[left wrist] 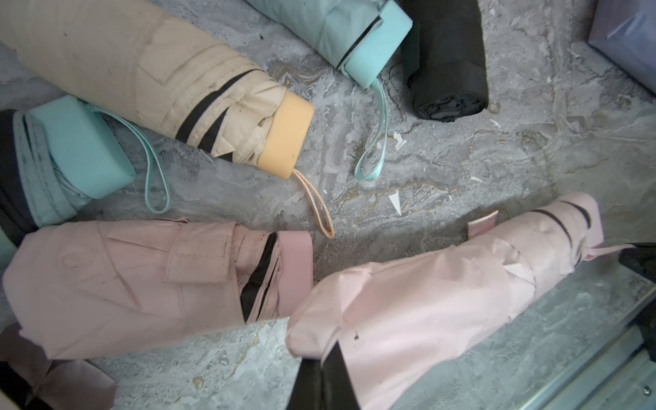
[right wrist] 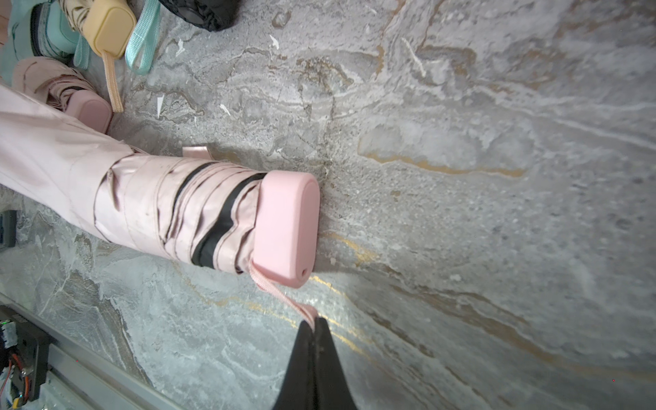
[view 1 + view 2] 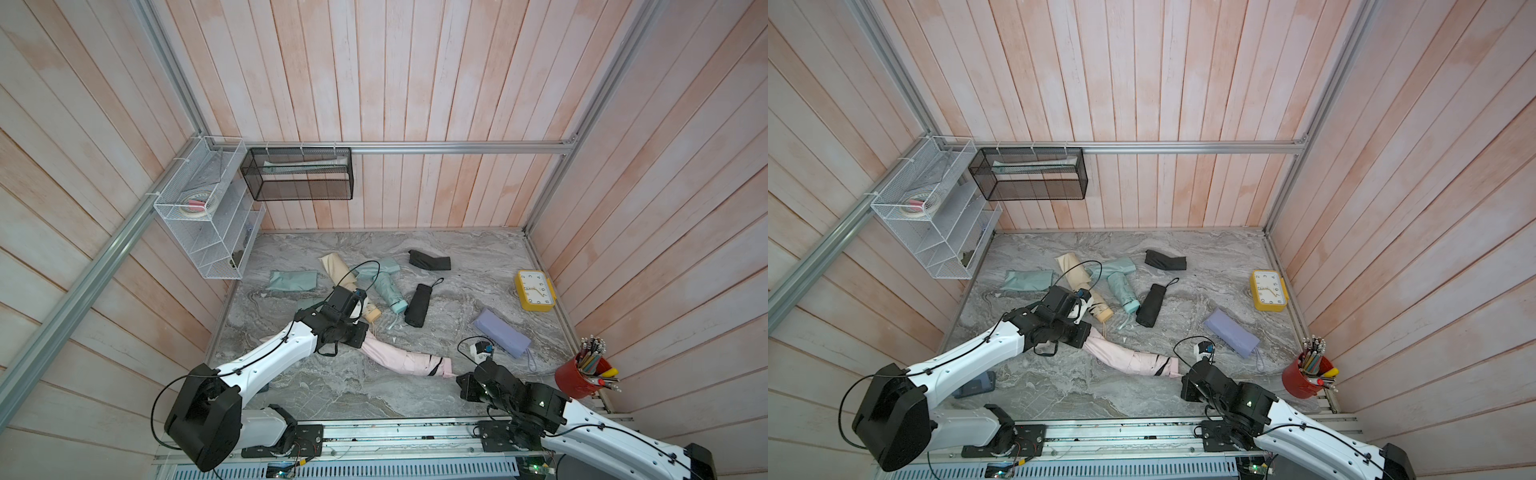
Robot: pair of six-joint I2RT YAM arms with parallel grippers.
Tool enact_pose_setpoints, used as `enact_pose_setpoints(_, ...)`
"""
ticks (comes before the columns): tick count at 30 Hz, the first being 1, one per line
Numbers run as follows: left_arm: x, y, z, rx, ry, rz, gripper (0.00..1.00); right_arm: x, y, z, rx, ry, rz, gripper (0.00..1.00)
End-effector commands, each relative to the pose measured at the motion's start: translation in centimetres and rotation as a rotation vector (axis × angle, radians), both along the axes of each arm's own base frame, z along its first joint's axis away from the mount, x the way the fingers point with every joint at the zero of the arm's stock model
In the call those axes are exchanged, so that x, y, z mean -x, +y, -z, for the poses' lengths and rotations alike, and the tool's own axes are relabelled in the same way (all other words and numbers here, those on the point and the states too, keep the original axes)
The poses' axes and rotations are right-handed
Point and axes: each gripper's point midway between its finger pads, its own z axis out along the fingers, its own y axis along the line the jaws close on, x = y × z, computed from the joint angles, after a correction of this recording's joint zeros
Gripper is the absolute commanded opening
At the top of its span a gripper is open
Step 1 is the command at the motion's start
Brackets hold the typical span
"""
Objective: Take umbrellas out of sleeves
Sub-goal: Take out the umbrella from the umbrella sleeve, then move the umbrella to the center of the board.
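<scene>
**Pink umbrella half out, both claws clamped**

Near the table's (image 3: 478, 257) 6 o'clock edge, in both top views, lay the pink umbrella (image 3: 430, 365), its handle toward 4 o'clock and its other end inside the pink sleeve (image 3: 384, 353), which ran off toward 10 o'clock under the left arm. About half of the pleated roll showed outside the sleeve mouth.

The right gripper (image 2: 314, 323) had its fingers pressed together on the end of the wrist cord (image 2: 275, 289), which ran taut from the pink handle. The left gripper (image 1: 324, 372) was pinched shut on the loose fabric at the closed end of the pink sleeve.

The left wrist view also showed a second pink umbrella (image 1: 142, 280), bare, just beside the sleeve; in the top views the left arm hid it.

Beyond the left gripper, toward 11 o'clock, lay the cream-yellow umbrella (image 3: 338, 270). The mint umbrella (image 3: 388, 291) and the black umbrella (image 3: 417, 305) lay side by side at 12 o'clock of the pink one, both bare. A flat mint sleeve (image 3: 293, 280) sat at 10 o'clock, a crumpled black sleeve (image 3: 429, 260) at 1 o'clock. A lavender sleeve (image 3: 500, 332), bulging, rested at 3 o'clock, a cord trailing from one end.

A yellow clock (image 3: 535, 291) lay at 2 o'clock and a red cup (image 3: 579, 380) of pens at 4 o'clock.
</scene>
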Motion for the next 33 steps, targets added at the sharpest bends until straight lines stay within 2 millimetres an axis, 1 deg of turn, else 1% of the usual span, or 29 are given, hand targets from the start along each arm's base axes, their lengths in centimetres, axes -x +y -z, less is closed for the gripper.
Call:
enact_pose_setpoints(1, -0.1, 0.3, -0.8, 0.027, -0.036, -0.016, 0.00, -0.2, -0.5, -0.7, 0.008, -0.002, 0.036, 0.00)
enact_pose_setpoints(5, -0.2, 0.1, -2.2, 0.067, -0.068, -0.021, 0.00, -0.2, -0.6, -0.9, 0.008, 0.006, 0.046, 0.00)
enact_pose_setpoints(10, 0.4, -0.2, -4.4, 0.127, -0.099, -0.006, 0.00, -0.2, -0.7, -1.1, 0.024, 0.016, 0.055, 0.00)
enact_pose_setpoints(15, 1.5, 0.3, -7.0, 0.185, -0.147, -0.015, 0.00, -1.0, -0.1, -2.2, 0.064, -0.005, 0.034, 0.01)
enact_pose_setpoints(17, 2.1, 0.3, -8.0, 0.223, -0.162, -0.015, 0.00, -1.5, 0.7, -3.0, 0.090, -0.028, -0.008, 0.24)
enact_pose_setpoints(19, 2.6, 0.3, -8.8, 0.257, -0.175, -0.012, 0.00, -2.1, 1.5, -3.9, 0.114, -0.052, -0.051, 0.41)
enact_pose_setpoints(20, 2.8, 0.3, -9.2, 0.272, -0.181, -0.010, 0.00, -2.3, 2.0, -4.2, 0.119, -0.053, -0.067, 0.45)
enact_pose_setpoints(22, 3.2, 0.2, -9.7, 0.299, -0.184, -0.005, 0.00, -2.5, 3.6, -4.2, 0.098, -0.059, -0.129, 0.49)
enact_pose_setpoints(26, 3.8, 0.0, -10.6, 0.349, -0.197, 0.003, 0.00, -3.1, 5.8, -3.9, 0.147, -0.040, -0.203, 0.55)
enact_pose_setpoints(33, 4.0, 0.3, -11.2, 0.368, -0.228, 0.001, 0.00, -5.3, 9.0, -3.1, 0.248, -0.027, -0.257, 0.57)
